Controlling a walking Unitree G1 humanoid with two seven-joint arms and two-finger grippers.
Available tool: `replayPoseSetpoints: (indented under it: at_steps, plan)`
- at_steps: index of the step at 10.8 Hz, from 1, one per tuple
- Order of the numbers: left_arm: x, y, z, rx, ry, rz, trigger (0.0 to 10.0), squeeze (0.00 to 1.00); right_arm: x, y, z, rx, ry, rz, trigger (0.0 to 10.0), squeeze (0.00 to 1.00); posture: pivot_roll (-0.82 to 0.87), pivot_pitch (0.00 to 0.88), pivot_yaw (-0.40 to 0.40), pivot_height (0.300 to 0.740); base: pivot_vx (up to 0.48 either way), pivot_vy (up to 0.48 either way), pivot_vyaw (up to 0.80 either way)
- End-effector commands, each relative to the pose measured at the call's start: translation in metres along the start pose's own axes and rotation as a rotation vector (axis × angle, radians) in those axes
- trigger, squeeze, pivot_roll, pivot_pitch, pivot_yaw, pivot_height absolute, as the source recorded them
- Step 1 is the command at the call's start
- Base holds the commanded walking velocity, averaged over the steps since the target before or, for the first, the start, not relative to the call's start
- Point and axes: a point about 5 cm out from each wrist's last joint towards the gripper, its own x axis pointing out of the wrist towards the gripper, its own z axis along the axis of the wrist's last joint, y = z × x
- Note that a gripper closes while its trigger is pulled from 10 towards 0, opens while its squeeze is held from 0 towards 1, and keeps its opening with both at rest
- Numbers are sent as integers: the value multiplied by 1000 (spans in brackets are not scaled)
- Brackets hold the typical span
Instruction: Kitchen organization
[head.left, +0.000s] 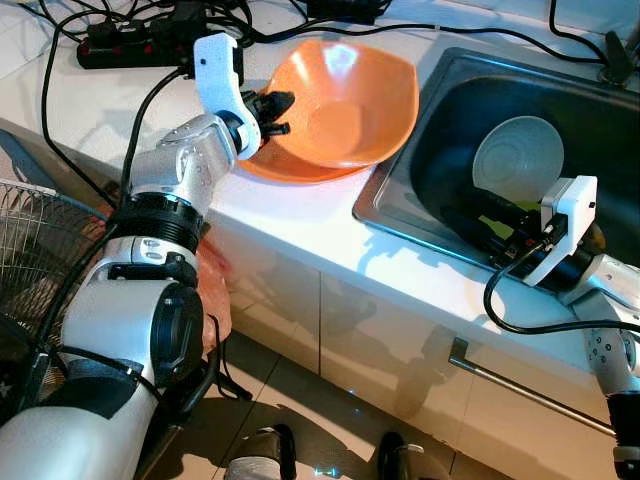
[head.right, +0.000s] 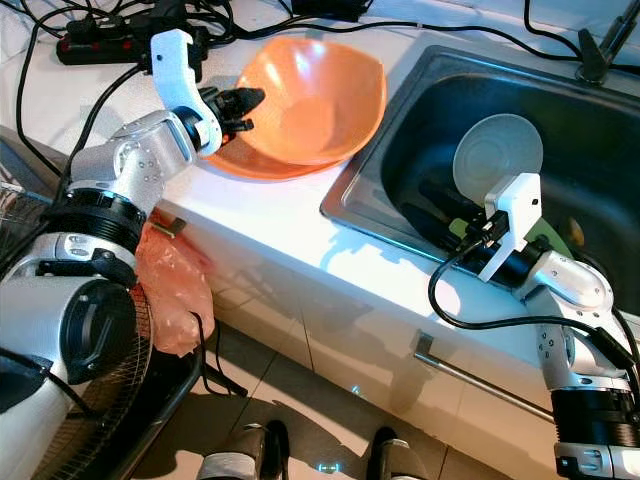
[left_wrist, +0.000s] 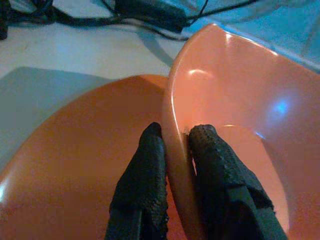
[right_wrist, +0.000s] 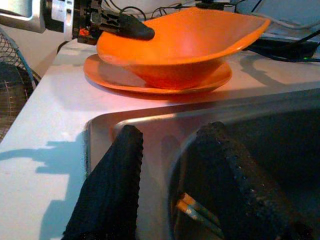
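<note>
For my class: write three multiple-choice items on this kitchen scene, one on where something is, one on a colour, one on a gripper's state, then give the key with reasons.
1. Where does the orange bowl sit?
A. in the sink
B. on an orange plate on the counter
C. on the floor

2. What colour is the dish in the sink?
A. pale, whitish
B. orange
C. black

3. What is the left gripper doing?
A. hanging open
B. shut on a cable
C. shut on the bowl's rim

Key: B, the right wrist view shows the bowl resting on the plate; A, the dish looks pale against the dark basin; C, one finger sits on each side of the rim.

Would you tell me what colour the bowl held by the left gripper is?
Orange; the bowl shows best in the left eye view, its rim pinched by the left gripper.
</note>
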Motion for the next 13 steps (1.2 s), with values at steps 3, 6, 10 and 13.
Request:
replayPoseSetpoints:
  at_steps: [3, 6, 10, 13]
  plan:
    - [-1, -2, 7, -39, -55, -26, 0, 0, -1, 3, -8, 19, 37, 9, 10000, 0, 22, 186, 61, 740, 0, 0, 0]
    - [-8, -19, 37, -91, -296, -185, 10000, 0, 0, -4, -2, -14, 28, -34, 10000, 0, 21, 185, 62, 740, 0, 0, 0]
    - [-11, -32, 51, -94, -398, -251, 10000, 0, -6, -17, 11, -88, 17, -119, 10000, 0, 2, 168, 62, 740, 0, 0, 0]
    - [-7, -50, 50, -88, -429, -287, 10000, 0, -12, -28, 19, -139, 23, -182, 10000, 0, -10, 166, 68, 740, 0, 0, 0]
